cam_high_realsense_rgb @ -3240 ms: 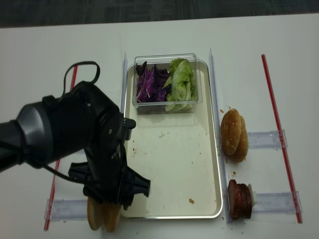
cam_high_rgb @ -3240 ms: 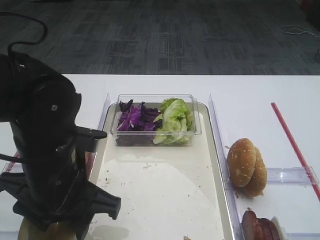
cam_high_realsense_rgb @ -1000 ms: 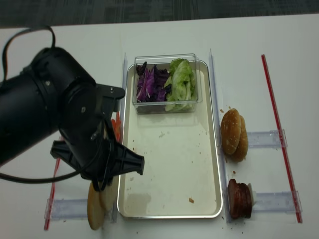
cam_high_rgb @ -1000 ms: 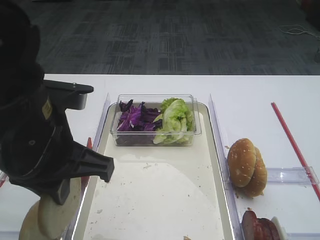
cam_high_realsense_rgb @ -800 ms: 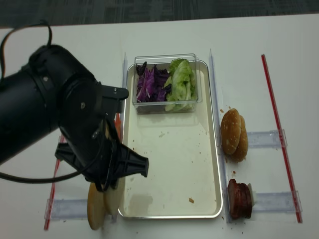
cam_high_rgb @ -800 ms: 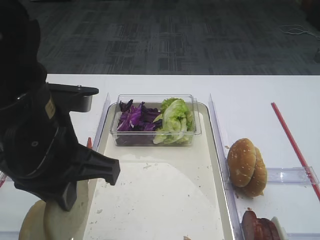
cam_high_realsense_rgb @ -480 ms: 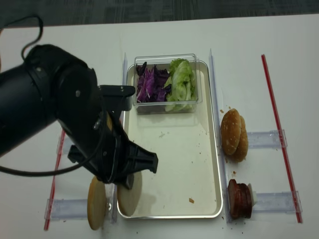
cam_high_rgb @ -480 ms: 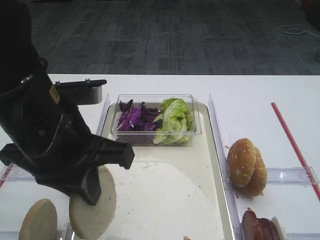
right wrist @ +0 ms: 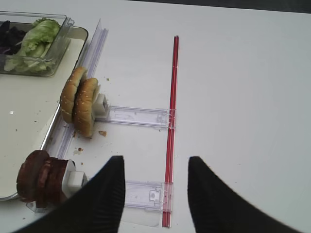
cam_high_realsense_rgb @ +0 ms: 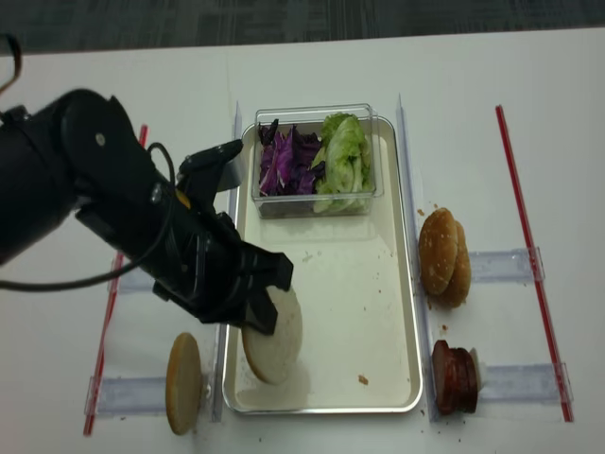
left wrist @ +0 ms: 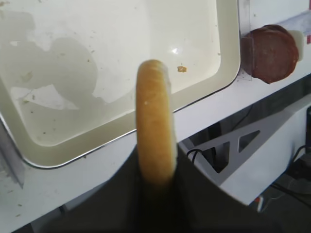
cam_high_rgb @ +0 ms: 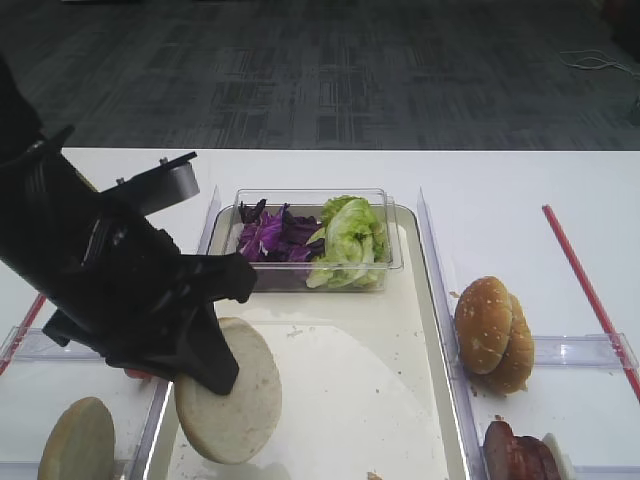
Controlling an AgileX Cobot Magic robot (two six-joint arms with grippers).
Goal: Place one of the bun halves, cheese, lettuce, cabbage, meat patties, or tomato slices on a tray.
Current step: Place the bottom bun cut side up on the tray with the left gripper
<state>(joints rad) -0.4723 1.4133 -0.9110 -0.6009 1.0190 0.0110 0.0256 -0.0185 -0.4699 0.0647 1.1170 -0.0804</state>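
Tan bun half (cam_high_realsense_rgb: 273, 336) hangs over the tray (cam_high_realsense_rgb: 378, 284), near its 7 o'clock corner. The left gripper (left wrist: 154, 187) is squeezed tight on it, holding it up on its edge. It looks like it is not down flat yet, but the arm hides part of it. So the pick-up is done. Setting it down and letting go are left. The right gripper (right wrist: 154, 194) waits with its fingers apart, holding nothing.
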